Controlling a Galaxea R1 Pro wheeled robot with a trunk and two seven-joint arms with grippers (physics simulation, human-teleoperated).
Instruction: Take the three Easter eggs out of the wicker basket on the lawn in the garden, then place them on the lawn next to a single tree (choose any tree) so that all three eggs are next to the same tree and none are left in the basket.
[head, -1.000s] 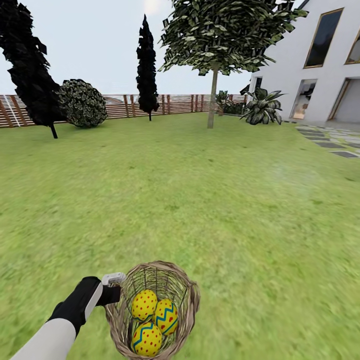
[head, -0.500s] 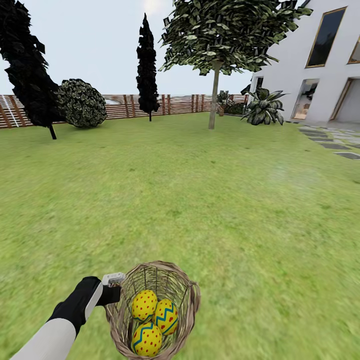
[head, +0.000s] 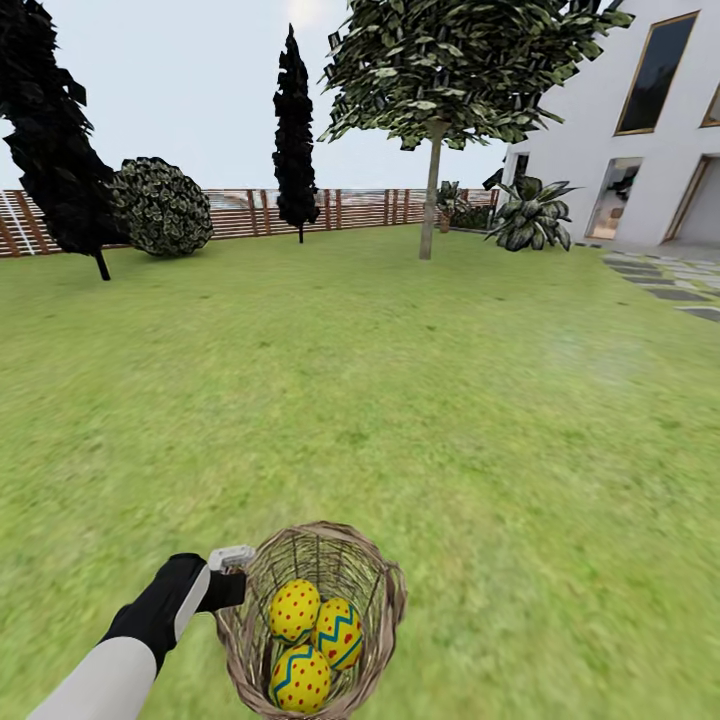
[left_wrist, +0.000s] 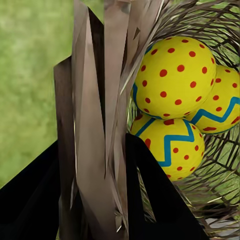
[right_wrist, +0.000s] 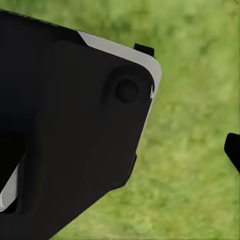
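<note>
Open lawn (head: 400, 400) stretches toward the tree (head: 430, 200) far ahead. Left gripper (head: 228, 578) fingers clamp the wicker basket (head: 385, 600) rim, three Easter eggs (head: 315, 640) just beyond them; carry level. Right fingers' state unclear.

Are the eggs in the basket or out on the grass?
In. All three Easter eggs sit inside the wicker basket, which the left hand grips by its rim.

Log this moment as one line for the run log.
left end effector: shut on wicker basket rim | three Easter eggs: all in basket | lawn: open ahead | tree: far, ahead
</note>
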